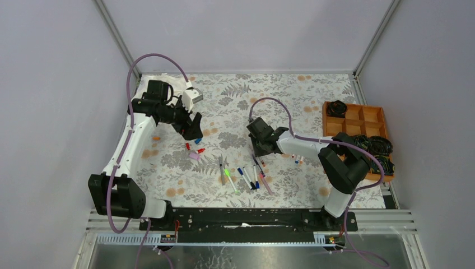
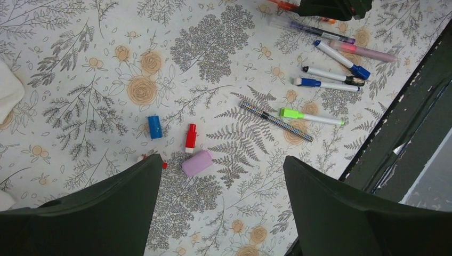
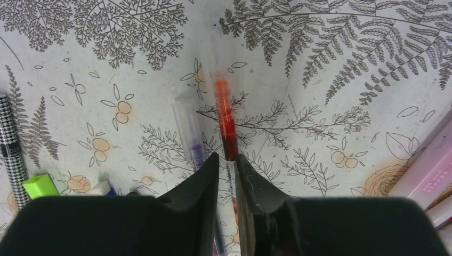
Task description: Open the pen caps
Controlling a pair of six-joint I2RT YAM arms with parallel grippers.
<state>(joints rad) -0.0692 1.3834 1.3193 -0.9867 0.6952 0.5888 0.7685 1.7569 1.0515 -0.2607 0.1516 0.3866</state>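
Note:
My right gripper (image 3: 227,157) is low on the table, its jaws narrowed onto a red pen (image 3: 224,114) whose clear capped end sticks out ahead of them; in the top view it sits at mid-table (image 1: 259,152). A purple pen (image 3: 191,133) lies just to the left of it. My left gripper (image 2: 222,160) hangs open and empty above loose pen caps: a blue one (image 2: 155,127), a red one (image 2: 190,137) and a lilac one (image 2: 196,162). Several more pens (image 1: 246,176) lie in a loose row at the front, among them a green-capped one (image 2: 312,117).
A wooden compartment tray (image 1: 358,120) with dark coiled items stands at the right edge. A patterned pen (image 2: 275,121) lies beside the green-capped one. A pink pen (image 3: 426,170) is close to my right gripper's right side. The black base rail (image 1: 252,216) runs along the near edge.

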